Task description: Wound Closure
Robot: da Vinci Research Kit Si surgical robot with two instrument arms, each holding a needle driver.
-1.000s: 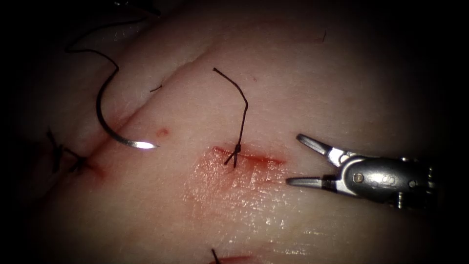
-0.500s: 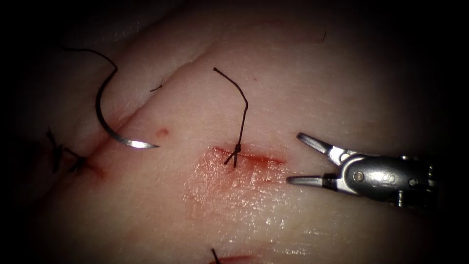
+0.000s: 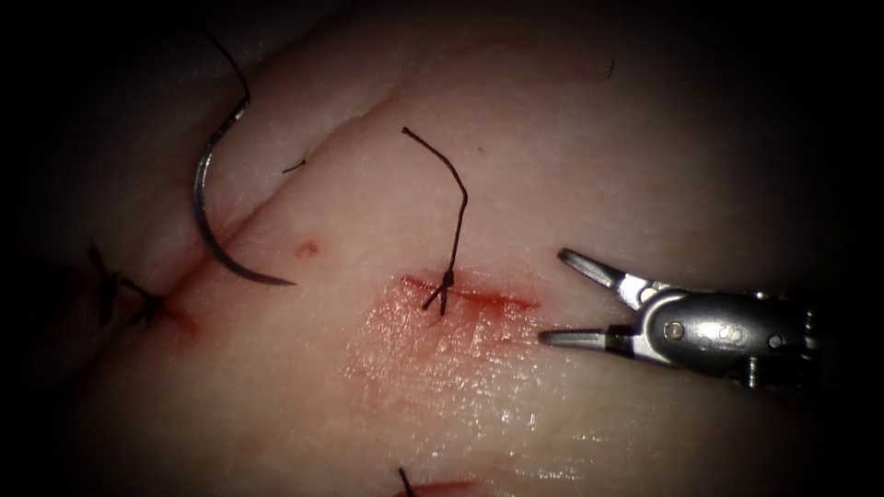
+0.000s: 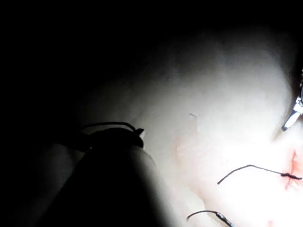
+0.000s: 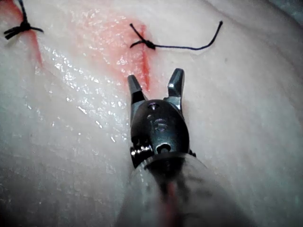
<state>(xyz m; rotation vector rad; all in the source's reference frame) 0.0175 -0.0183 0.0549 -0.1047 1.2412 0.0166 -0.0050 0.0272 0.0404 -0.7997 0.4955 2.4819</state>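
**Entry: Wound Closure, bench run on pork tissue**

Right hand [image 3: 553, 296]: spread open, gripping nothing. It hangs over the tissue [image 3: 571, 156] toward its right edge, tips pointing at the knotted stitch [image 3: 446, 279].

Left hand [image 4: 132, 135]: a dark shape in the left wrist view. I cannot tell whether it grips anything.

Needle [image 3: 196, 198]: toward the tissue's left edge, well apart from the right hand. Its curve crosses the long slanting cut [image 3: 276, 189], and the point is just right of that cut. The whole arc is visible, so it looks to hang by its thread above the surface, not in the tissue. Thread [image 3: 235, 69] runs from its blunt end up into the dark.

Other: red fluid [image 3: 433, 336] is spread around and below the knotted stitch. That stitch's long tail [image 3: 458, 198] stands up from the knot. A second stitch [image 3: 147, 308] sits further left.

Risks, as I judge them:
- Neither hand visibly grips the needle. Any pull on the thread could swing it and drag the point across the surface, scoring it.
- The wet red patch looks slick. A needle set down there may slide or roll.
- An open hand crossing the knotted stitch could snag the standing tail and strain the knot.
- A grab close to the point might dull it.
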